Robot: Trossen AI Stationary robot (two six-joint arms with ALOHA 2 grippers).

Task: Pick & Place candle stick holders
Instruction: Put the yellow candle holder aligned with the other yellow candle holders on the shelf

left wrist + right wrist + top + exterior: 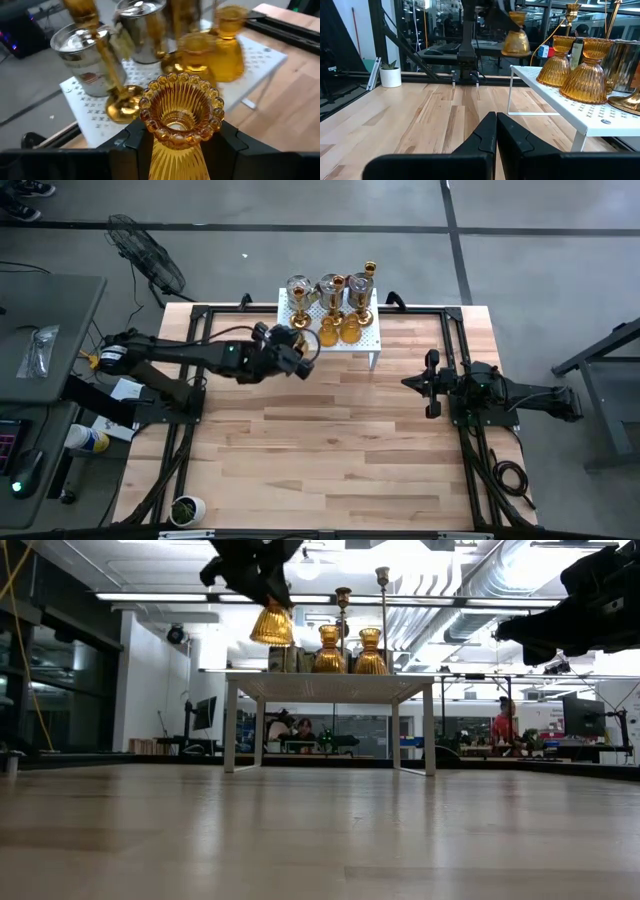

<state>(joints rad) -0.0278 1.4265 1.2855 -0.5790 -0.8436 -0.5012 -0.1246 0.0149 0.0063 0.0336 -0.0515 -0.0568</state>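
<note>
My left gripper (300,348) is shut on an amber ribbed glass holder (179,117) in the air over the near left corner of the white perforated stand (372,340). In the low view the held holder (272,625) hangs clear above the stand top (330,680). On the stand are silver metal cans, two amber cups (329,650) and gold stemmed holders (120,102), one of them tall and slim (382,600), all standing on their bases. My right gripper (496,125) is shut and empty over the table's right side (418,383). My left gripper pinches the amber holder between its two fingers (134,139), one on each side of the narrow neck (172,150) just below the beaded rim. The fingers come down on it from above, slanting from the table's left. The holder hangs upright, wide base down, clear of the stand.
A small white pot with a green plant (187,508) stands at the table's near left corner. The bare wooden table top (330,440) lies between the stand and the near edge. People sit in the room beyond the table (505,720).
</note>
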